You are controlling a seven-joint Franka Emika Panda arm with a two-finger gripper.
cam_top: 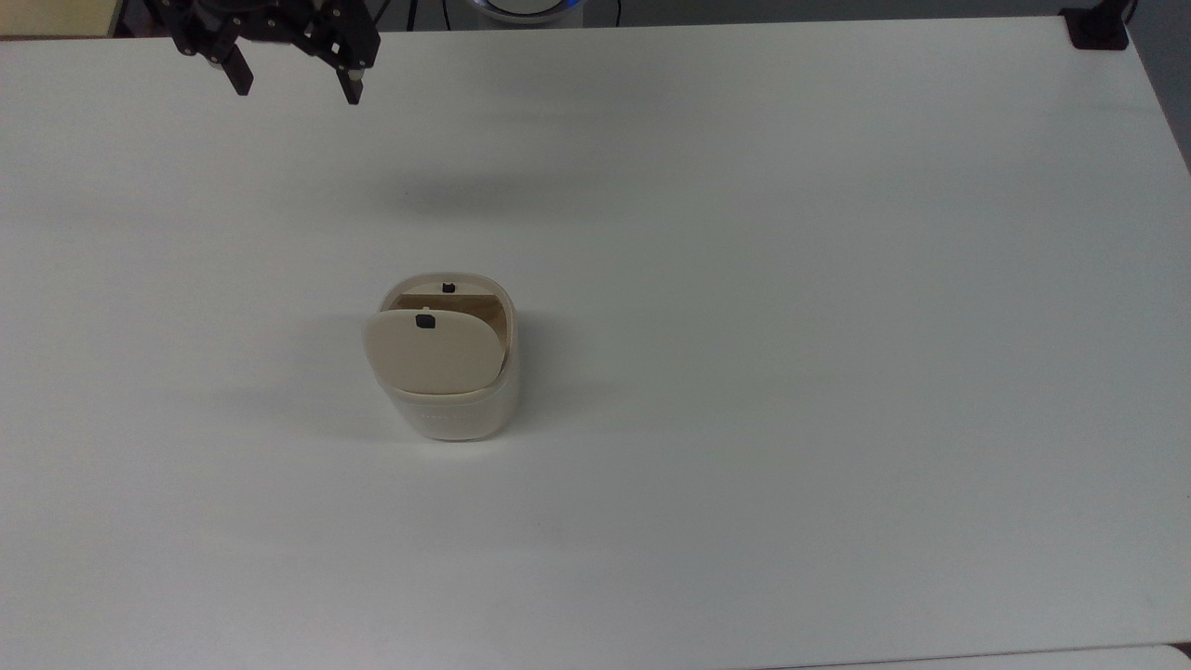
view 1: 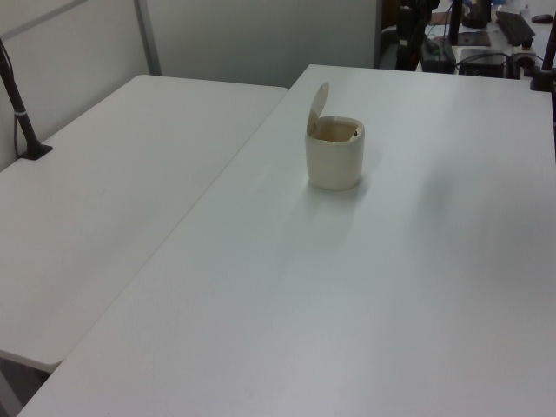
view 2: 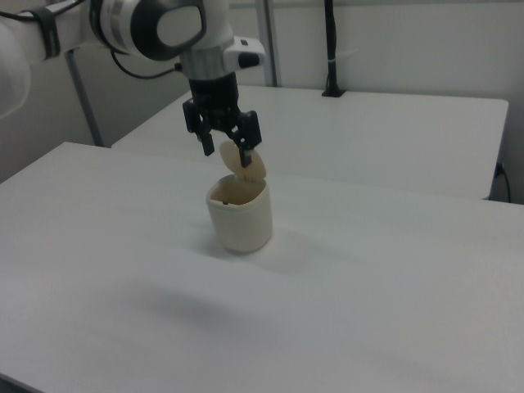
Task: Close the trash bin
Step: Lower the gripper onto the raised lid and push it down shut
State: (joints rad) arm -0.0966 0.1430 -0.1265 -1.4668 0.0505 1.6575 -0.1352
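The trash bin (cam_top: 453, 405) is a small cream-white tub standing on the white table (cam_top: 791, 326), left of centre in the top view. Its beige lid (cam_top: 433, 354) with a black square button is hinged up, and the mouth is uncovered. In the left view the lid (view 1: 318, 102) stands almost upright on the trash bin (view 1: 334, 161). My black gripper (cam_top: 298, 86) is open and holds nothing, at the top view's upper left, apart from the bin. In the right view the gripper (view 2: 226, 153) hangs just above the trash bin (view 2: 239, 217), with one finger in front of the lid (view 2: 255, 170).
A second white table (view 1: 104, 165) adjoins on the left view's left, with a black clamped post (view 1: 19, 100) at its edge. A black clamp (cam_top: 1098, 28) sits on the table's corner at the top view's upper right. Desk equipment (view 1: 486, 35) stands beyond the far edge.
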